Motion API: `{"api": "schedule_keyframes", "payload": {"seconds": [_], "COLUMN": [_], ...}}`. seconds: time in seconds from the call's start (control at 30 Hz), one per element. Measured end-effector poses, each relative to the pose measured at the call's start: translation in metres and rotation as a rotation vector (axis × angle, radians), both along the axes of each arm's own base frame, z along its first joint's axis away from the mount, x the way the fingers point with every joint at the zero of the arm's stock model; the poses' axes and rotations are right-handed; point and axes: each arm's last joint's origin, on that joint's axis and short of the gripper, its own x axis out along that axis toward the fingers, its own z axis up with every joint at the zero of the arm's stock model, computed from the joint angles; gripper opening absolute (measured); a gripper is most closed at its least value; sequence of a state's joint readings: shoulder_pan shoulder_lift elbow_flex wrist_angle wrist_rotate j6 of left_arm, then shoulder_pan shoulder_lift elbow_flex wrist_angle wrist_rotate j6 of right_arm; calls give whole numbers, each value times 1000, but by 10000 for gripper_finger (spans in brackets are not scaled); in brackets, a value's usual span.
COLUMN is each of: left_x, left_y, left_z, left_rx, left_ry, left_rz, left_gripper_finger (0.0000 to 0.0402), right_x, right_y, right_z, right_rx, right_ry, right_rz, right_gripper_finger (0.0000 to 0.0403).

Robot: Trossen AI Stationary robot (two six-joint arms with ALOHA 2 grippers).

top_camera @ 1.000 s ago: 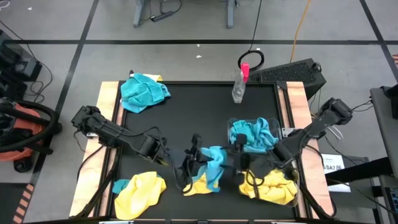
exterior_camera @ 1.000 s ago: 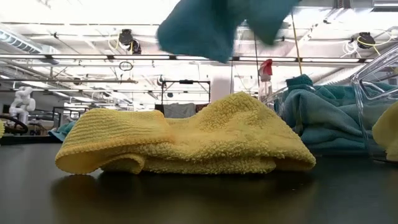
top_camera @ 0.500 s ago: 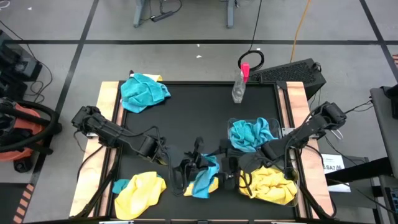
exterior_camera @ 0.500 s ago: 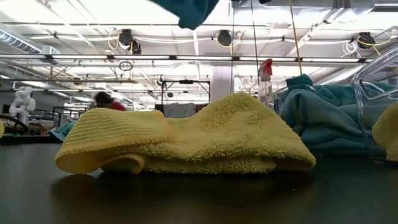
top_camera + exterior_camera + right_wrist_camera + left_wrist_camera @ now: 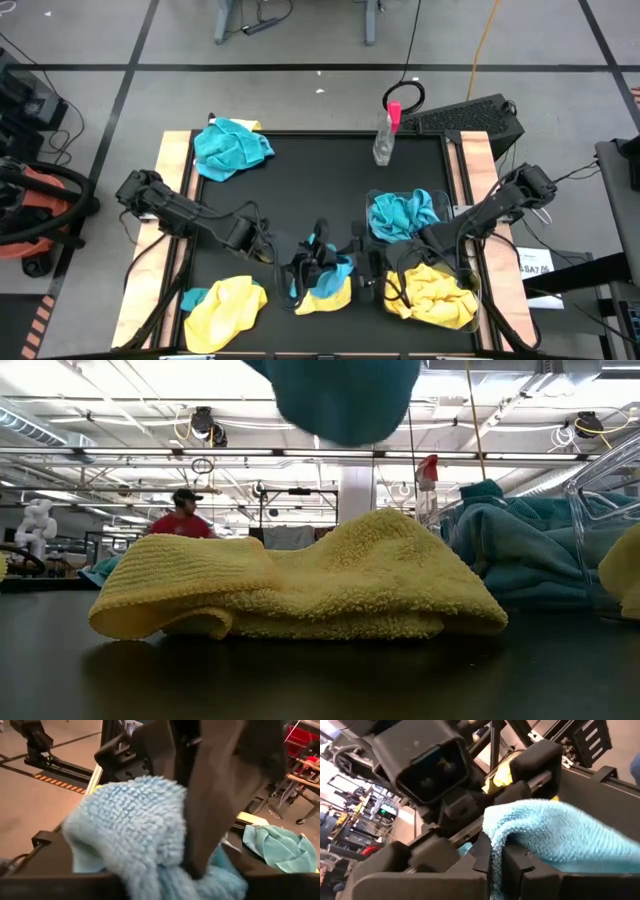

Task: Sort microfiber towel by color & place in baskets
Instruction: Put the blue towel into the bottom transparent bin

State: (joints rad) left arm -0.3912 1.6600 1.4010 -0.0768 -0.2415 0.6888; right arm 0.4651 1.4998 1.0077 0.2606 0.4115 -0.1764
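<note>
Since a second ago the right end effector [image 5: 362,268] has stayed about where it was, and the blue towel [image 5: 322,272] hanging between both arms has bunched up smaller.

From above, the left end effector [image 5: 300,272] is clamped shut on that blue towel, lifted over a yellow towel [image 5: 330,297] on the tabletop [image 5: 300,190]. One clear basket [image 5: 372,203] already holds blue towels and the other basket [image 5: 478,290] holds yellow ones. Left to sort: a blue towel [image 5: 230,148] at the far left corner, a yellow towel [image 5: 225,310] with a bit of blue beside it at the near left, and the middle pair.

At tabletop height, the yellow towel [image 5: 300,580] fills the view and the lifted blue towel [image 5: 345,395] is cut off at the top.

From the left wrist, blue towel [image 5: 560,840] sits pinched between the fingers [image 5: 482,855].

From the right wrist, the towel [image 5: 135,830] and a dark finger [image 5: 210,795] crowd the view; I judge the jaws partly closed against the cloth, but can't tell if they grip it.
</note>
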Motion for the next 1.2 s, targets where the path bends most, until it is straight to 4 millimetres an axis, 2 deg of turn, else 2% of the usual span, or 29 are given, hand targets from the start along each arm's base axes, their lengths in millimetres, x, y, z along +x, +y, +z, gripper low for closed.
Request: {"api": "schedule_keyframes", "payload": {"seconds": [0.1,0.17,0.3,0.47,0.63,0.93,1.2], "left_x": [0,0,-1,-5,-9,-14,-13], "left_y": [1,2,5,9,12,15,18], "left_z": [0,-1,-2,-11,-18,-24,-25], "left_rx": [8,20,64,111,108,113,87], "left_ry": [1,1,8,84,159,215,223], "left_rz": [22,51,156,253,329,400,420], "left_gripper_finger": [49,72,123,169,182,183,183], "right_x": [1,1,-5,-25,-57,-130,-185], "right_y": [-4,-5,-10,-22,-39,-76,-103], "right_z": [-2,-4,-3,2,11,24,23], "right_rx": [-11,-26,-54,-90,-81,6,43], "right_ry": [23,42,85,187,310,495,679], "right_rz": [-9,-12,-67,-185,-300,-528,-742], "right_gripper_finger": [50,18,21,12,10,9,8]}}
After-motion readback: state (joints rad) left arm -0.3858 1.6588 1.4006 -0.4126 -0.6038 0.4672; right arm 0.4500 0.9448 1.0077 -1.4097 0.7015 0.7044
